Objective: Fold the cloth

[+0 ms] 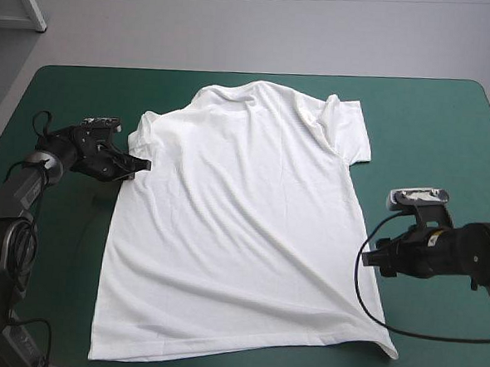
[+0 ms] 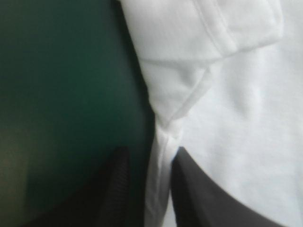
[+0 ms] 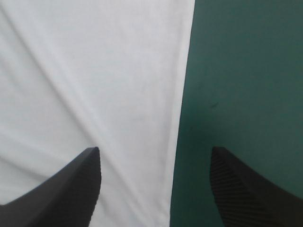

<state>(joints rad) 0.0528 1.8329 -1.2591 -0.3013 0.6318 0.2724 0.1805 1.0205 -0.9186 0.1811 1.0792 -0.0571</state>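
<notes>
A teal-green table cover [image 1: 431,128] carries one white T-shirt [image 1: 242,225], spread flat at its middle, collar toward 12 o'clock and hem toward 6. The left gripper [image 1: 140,165], at the T-shirt's 9 o'clock side, is closing on a fold of its edge. The right gripper [image 1: 367,256], near 4 o'clock, stands spread wide astride the side edge, holding nothing. Lifting with only one side clamped would likely drag and bunch the T-shirt. Count: one T-shirt, two grippers.
</notes>
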